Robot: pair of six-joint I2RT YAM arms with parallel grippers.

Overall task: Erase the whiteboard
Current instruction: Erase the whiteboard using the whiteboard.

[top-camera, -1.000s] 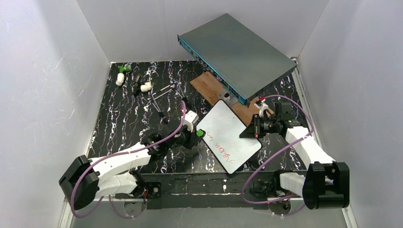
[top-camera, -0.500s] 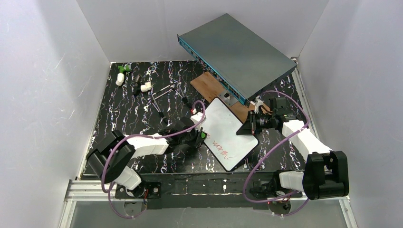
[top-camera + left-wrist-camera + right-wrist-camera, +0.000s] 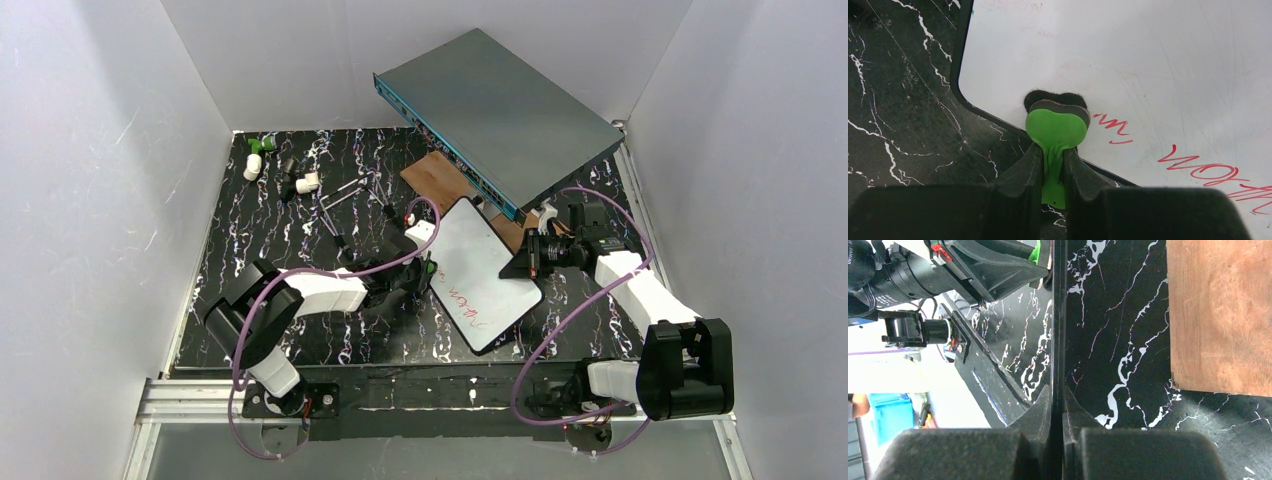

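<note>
Eraser (image 3: 1057, 122), green with black felt, is clenched in the left gripper (image 3: 1053, 159). Its felt presses on the whiteboard (image 3: 1128, 65) just inside the rim, close to a rounded corner. The right gripper (image 3: 1057, 400) is clamped on the board's opposite rim, with the board edge-on between its jaws. The board lies directly ahead of the left gripper, between the two arms. The red writing (image 3: 1200, 172) sits to that gripper's right, running along the long edge nearest it. Judgement: the next stroke goes rightward along that edge, the left arm wiping and the right arm only steadying.
</note>
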